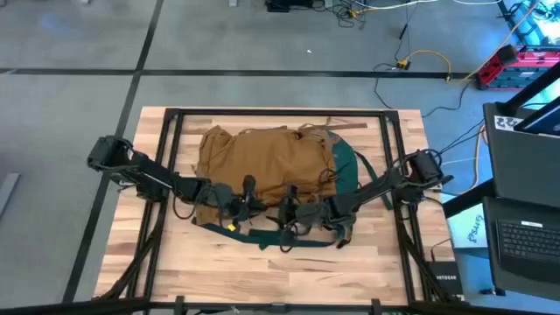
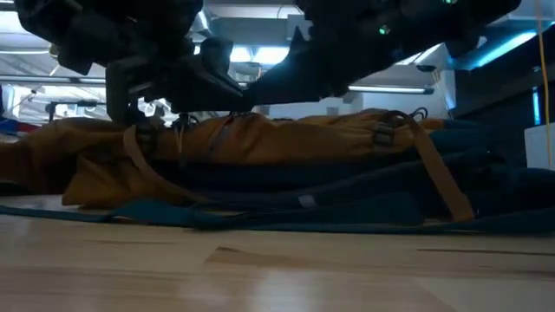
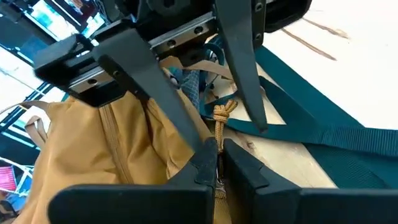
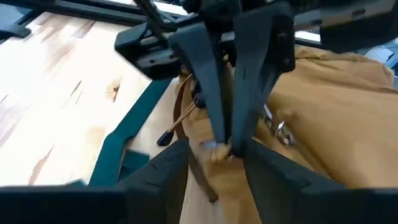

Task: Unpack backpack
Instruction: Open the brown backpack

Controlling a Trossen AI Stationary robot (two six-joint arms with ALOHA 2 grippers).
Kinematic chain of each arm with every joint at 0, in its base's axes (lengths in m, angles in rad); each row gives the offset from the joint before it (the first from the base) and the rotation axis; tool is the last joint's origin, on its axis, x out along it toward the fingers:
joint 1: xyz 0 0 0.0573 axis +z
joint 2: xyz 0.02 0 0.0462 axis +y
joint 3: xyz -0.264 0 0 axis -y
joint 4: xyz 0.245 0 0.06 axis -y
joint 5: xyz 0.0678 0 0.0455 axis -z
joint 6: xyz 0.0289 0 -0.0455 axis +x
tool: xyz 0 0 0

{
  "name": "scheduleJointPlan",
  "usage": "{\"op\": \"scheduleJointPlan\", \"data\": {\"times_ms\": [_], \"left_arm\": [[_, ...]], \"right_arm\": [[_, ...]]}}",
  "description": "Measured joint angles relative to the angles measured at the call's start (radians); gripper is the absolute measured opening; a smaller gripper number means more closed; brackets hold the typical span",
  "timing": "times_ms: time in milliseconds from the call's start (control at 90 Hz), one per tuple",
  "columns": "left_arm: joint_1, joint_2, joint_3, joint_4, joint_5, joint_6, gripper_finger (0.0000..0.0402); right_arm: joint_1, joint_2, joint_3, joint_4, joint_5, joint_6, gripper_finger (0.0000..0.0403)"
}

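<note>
Lying flat across the middle of the light wooden plank worktop, closer to its far edge than its near one: a large soft tan-brown fabric backpack with dark teal-green base, panel and straps, the teal part turned toward the right edge and trailing along the pack's near side. Spread loose on the bare wood by that near side: flat teal webbing straps. Reaching in from the left edge, low over the pack's near-left part: the left gripper, its two dark fingers drawn almost together, seemingly pinching a knotted tan cord zip pull that runs down between the tips. Reaching in from the right edge, facing the other arm over the pack's near side: the right gripper, fingers likewise narrowed to a slim gap around a small tan tab or cord end; whether truly gripped, hard to tell. Both grippers close together, tip toward tip, near the middle of the pack's near edge. From table height: pack slumped flat, tan fabric above, teal layers beneath, a tan strap slanting down its right part, dark arm bodies hanging just above
</note>
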Motion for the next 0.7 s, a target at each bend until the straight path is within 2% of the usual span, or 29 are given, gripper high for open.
{"op": "scheduleJointPlan", "data": {"times_ms": [700], "left_arm": [[0.000, -0.001, 0.000, -0.027, -0.003, -0.019, 0.0000]], "right_arm": [[0.002, 0.012, 0.016, -0.068, 0.005, -0.014, 0.0138]]}}
